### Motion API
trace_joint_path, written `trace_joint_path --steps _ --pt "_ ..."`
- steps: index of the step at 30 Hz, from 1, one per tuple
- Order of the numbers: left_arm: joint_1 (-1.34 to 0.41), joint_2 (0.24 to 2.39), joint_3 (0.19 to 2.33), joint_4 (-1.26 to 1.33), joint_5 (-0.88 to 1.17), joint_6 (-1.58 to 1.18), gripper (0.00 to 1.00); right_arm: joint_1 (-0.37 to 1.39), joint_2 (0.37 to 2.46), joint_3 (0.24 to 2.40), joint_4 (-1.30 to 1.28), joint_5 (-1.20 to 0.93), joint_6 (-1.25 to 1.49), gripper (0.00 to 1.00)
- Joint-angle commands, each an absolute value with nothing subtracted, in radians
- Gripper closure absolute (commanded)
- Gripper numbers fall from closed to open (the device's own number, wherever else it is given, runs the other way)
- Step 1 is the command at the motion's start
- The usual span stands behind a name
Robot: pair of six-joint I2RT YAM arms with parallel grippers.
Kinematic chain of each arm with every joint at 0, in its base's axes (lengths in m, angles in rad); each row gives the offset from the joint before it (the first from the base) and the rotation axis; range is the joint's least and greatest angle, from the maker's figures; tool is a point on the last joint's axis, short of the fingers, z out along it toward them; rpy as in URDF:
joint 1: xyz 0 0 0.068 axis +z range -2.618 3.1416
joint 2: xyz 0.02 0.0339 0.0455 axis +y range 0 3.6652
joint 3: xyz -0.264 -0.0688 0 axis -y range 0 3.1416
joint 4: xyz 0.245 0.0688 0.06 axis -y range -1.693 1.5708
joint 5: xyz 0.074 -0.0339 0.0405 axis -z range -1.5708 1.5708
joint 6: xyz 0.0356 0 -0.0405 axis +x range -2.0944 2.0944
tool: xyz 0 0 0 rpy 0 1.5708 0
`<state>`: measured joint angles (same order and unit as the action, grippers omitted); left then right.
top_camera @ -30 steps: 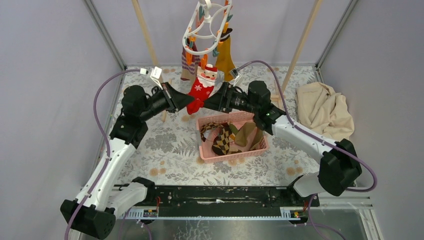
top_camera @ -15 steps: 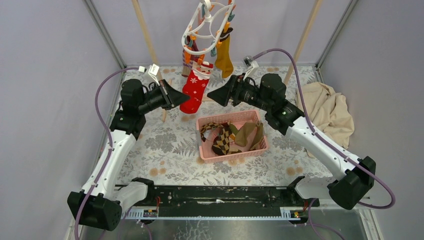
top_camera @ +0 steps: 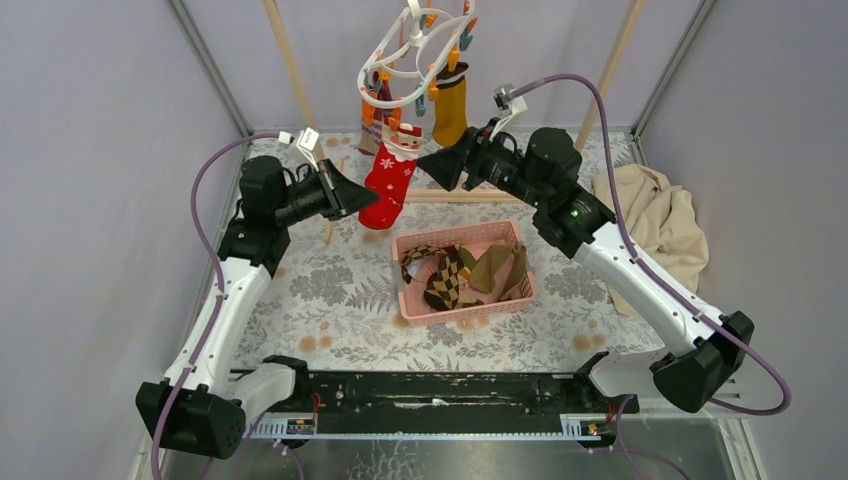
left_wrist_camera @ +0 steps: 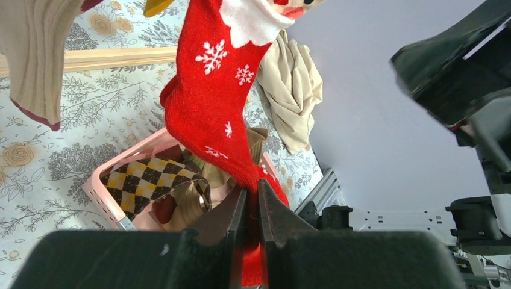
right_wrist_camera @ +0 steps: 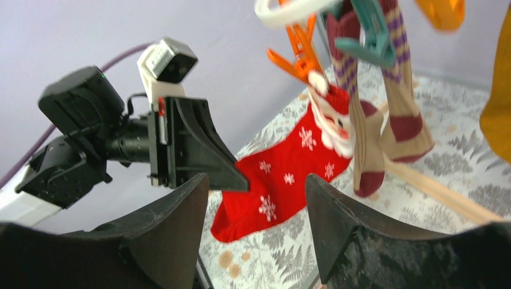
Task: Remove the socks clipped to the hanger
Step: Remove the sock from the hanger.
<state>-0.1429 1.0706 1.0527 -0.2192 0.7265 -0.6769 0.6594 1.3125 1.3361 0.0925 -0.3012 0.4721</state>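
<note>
Red Santa sock point(top_camera: 390, 180) overhead, clipped to the hanger point(top_camera: 410, 50) above both sets of fingers. Left wrist: left gripper point(left_wrist_camera: 253, 195) pinching its toe, pink basket point(left_wrist_camera: 96, 186) beyond the fingertips. Right wrist: right gripper point(right_wrist_camera: 256, 180) spread wide, sock ahead of the gap, orange clip point(right_wrist_camera: 298, 57) on its cuff.

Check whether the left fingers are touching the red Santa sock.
Touching. The left wrist view shows the left gripper shut on the red Santa sock, with the sock's lower end pinched between its fingers.
</note>
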Motion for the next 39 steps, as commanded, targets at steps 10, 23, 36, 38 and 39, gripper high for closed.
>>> trace_joint_path --steps 10,23,36,38,39 --pt "-0.13 1.071 1.077 -0.227 0.779 -0.654 0.83 0.683 1.474 1.603 0.171 -0.272 0.29 0.4" --pt "-0.121 1.087 1.118 -0.253 0.83 -0.671 0.83 0.709 1.56 1.693 0.117 -0.201 0.186 0.36" --pt "-0.09 1.088 1.233 -0.308 0.926 -0.716 0.83 0.711 1.561 1.683 0.13 -0.179 0.152 0.35" --pt "-0.084 1.087 1.235 -0.299 0.944 -0.731 0.83 0.711 1.566 1.683 0.135 -0.179 0.153 0.35" --pt "-0.08 1.083 1.236 -0.293 0.951 -0.739 0.83 0.712 1.567 1.685 0.138 -0.179 0.155 0.35"
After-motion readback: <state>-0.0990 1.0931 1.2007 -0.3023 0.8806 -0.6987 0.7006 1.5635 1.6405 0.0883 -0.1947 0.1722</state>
